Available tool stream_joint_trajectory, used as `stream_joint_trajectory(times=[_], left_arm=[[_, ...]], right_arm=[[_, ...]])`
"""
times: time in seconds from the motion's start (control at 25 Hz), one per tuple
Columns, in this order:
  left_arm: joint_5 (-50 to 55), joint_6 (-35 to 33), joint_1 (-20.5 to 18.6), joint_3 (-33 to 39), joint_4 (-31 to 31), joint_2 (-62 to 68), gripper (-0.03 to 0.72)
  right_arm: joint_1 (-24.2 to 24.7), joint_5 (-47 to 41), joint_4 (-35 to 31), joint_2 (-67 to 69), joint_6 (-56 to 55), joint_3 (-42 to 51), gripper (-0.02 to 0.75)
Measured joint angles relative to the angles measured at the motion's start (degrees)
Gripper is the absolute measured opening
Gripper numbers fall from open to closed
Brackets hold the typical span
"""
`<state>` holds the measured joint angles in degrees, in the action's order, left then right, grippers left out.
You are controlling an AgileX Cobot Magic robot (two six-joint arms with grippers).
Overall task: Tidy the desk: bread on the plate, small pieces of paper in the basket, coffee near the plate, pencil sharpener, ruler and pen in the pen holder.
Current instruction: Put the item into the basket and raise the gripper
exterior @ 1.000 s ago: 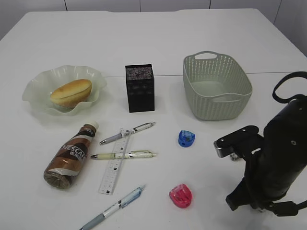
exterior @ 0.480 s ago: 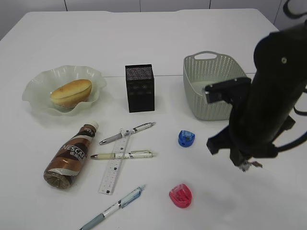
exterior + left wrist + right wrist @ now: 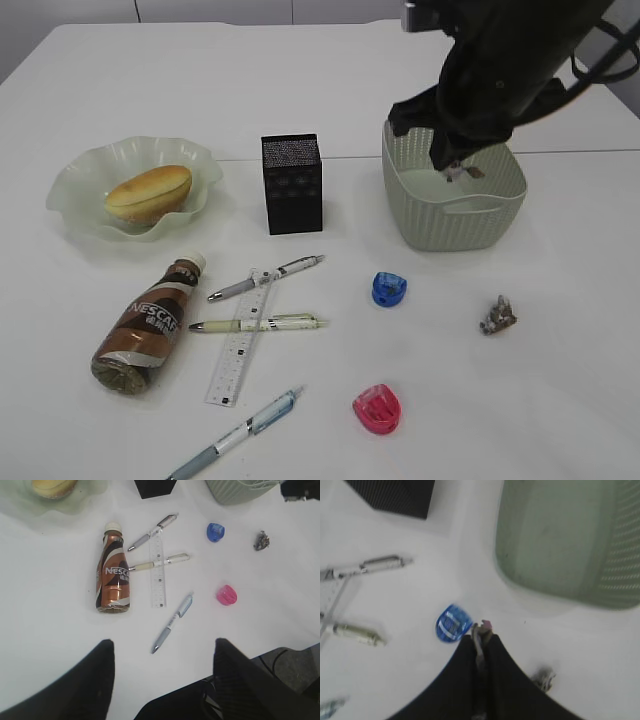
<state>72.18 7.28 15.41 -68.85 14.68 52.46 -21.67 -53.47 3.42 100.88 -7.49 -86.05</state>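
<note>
A big white tabletop (image 3: 150, 70) is filling the room. A thin line is running across it. Pale wall panels (image 3: 210, 10) are standing behind its far edge.

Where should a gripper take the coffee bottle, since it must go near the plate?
Across the body, from above. The bottle lies flat on its side, cap toward the plate, with bare table on one long side for the fingers and a pen's end right by the other.
</note>
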Motion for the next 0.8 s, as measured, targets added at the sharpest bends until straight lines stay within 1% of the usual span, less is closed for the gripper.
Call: stream_joint_trajectory(times=[0.2, 0.32, 0.48, 0.64, 0.72, 0.8], left_arm=[[0.00, 0.00, 0.00, 0.00, 0.00, 0.00, 0.458], [0.00, 0.00, 0.00, 0.00, 0.00, 0.00, 0.458], [0.00, 0.00, 0.00, 0.00, 0.00, 0.00, 0.458], [0.00, 0.00, 0.00, 0.00, 0.00, 0.00, 0.458], [0.00, 0.00, 0.00, 0.00, 0.00, 0.00, 0.458], [0.00, 0.00, 0.00, 0.00, 0.00, 0.00, 0.458]], right_arm=[[4.43, 0.90, 0.81, 6.69, 0.00, -10.13, 0.008], [6.10, 1.53, 1.27, 11.34, 0.00, -15.40, 0.008], [7.58, 2.48, 1.51, 17.60, 0.00, -21.04, 0.008], [8.30, 2.48, 1.86, 22.96, 0.09, -24.44, 0.012], [8.42, 2.48, 1.90, 24.71, 0.09, -25.20, 0.032], [8.42, 2.48, 2.04, 26.01, -0.16, -25.33, 0.088]])
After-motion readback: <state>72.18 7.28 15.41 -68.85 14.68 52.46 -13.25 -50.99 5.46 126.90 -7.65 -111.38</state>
